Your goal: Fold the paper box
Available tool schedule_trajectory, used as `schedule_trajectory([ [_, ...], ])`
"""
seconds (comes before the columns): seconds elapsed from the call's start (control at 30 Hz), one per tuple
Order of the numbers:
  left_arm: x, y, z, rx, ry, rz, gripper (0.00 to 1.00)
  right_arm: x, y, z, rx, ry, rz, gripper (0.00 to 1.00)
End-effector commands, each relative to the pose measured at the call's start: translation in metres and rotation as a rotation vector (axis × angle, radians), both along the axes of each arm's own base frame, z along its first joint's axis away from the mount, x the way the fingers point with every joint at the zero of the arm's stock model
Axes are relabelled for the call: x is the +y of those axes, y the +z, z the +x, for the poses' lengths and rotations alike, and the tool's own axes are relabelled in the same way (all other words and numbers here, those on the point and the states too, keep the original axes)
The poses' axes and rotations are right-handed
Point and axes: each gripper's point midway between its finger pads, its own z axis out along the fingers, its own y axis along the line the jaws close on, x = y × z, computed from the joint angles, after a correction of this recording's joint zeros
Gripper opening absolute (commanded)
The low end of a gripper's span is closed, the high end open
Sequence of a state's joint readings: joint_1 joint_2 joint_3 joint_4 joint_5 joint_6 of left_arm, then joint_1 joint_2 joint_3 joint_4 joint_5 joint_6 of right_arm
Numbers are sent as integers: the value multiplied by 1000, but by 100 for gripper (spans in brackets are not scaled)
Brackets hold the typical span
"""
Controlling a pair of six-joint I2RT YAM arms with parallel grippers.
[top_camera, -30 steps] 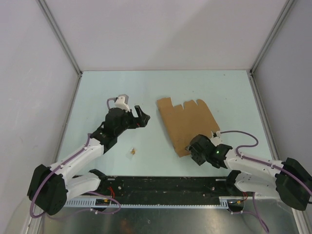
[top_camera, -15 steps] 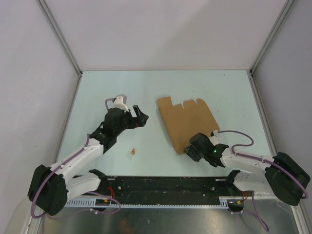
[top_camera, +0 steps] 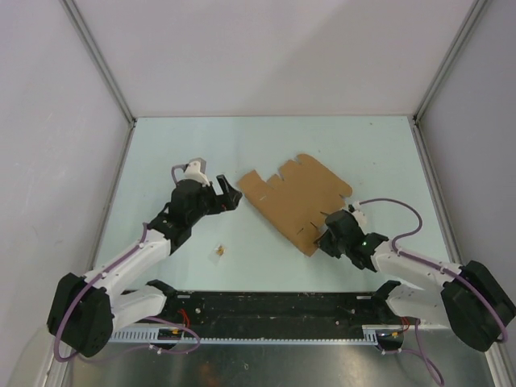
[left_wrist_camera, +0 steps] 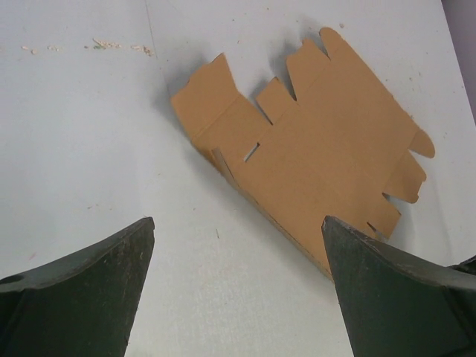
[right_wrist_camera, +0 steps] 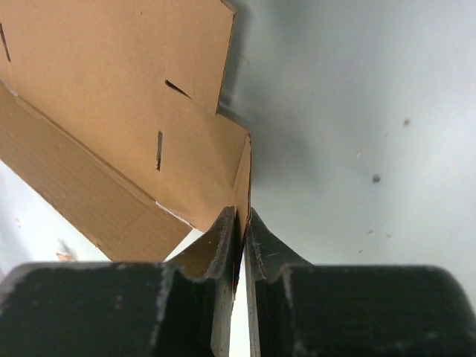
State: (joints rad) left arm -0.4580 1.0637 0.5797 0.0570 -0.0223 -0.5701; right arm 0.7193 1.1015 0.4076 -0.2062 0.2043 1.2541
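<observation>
Paper box (top_camera: 294, 197) newly askew — right hand (top_camera: 324, 239) low, tight on its near edge; left hand (top_camera: 232, 193) wide open.

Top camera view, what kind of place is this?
Probably a robot lab test cell: white walls enclose a pale table, a left arm and right arm are mounted at its near edge, with a cardboard sheet on it.

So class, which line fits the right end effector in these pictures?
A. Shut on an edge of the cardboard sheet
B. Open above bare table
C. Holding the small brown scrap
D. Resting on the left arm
A: in the right wrist view, the right end effector has its fingers closed on a thin edge of the sheet.
</observation>
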Motion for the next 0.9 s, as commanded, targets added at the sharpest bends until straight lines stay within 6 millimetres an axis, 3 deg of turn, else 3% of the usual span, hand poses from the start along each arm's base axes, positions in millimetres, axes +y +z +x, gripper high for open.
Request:
schedule_trajectory([
  [0.0, 1, 1, -3, -8, 1, -25, 100, -9, 11, 8, -66, 231, -146, 12],
  [0.27, 1, -10, -19, 14, -28, -52, 100, -12, 10, 19, -20, 539, -342, 13],
  [0.53, -4, -18, -45, 46, -87, -110, 93, -16, 21, 39, -34, 622, -410, 15],
  [0.63, -1, -24, -54, 75, -74, -130, 89, -22, 28, 50, -49, 617, -403, 25],
  [0.67, -2, -25, -56, 83, -75, -139, 88, -27, 32, 57, -53, 591, -409, 40],
  [0.77, -4, -29, -63, 119, -71, -181, 82, -35, 44, 65, -55, 525, -413, 53],
  [0.87, -10, -23, -70, 132, -68, -232, 77, -31, 60, 63, -57, 435, -322, 54],
])
